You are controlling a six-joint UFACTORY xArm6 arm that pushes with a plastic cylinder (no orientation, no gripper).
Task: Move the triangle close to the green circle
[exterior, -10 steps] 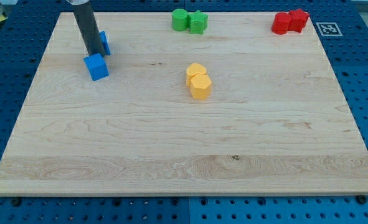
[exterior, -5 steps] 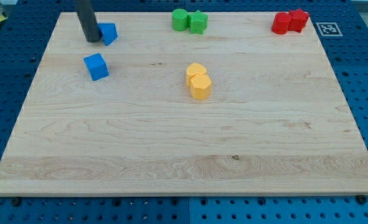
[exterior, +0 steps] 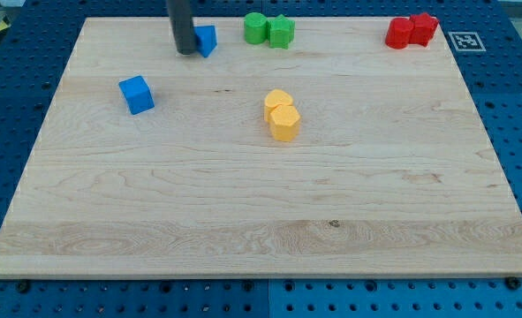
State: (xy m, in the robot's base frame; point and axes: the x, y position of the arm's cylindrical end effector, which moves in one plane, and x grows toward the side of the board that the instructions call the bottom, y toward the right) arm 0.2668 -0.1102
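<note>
The blue triangle [exterior: 207, 40] lies near the view's top, left of centre. My tip [exterior: 185, 51] touches its left side. The green circle [exterior: 255, 28] sits to the triangle's right at the view's top, a short gap away, with a green star-like block [exterior: 281, 32] right beside it.
A blue cube [exterior: 137, 94] lies at the left. Two yellow blocks [exterior: 282, 116] sit together at the middle. Two red blocks [exterior: 412, 31] sit at the top right. The wooden board [exterior: 261, 221] rests on a blue pegboard table.
My tip has swept to the right along the top, pushing the blue triangle with it toward the green circle. The blue cube stayed put.
</note>
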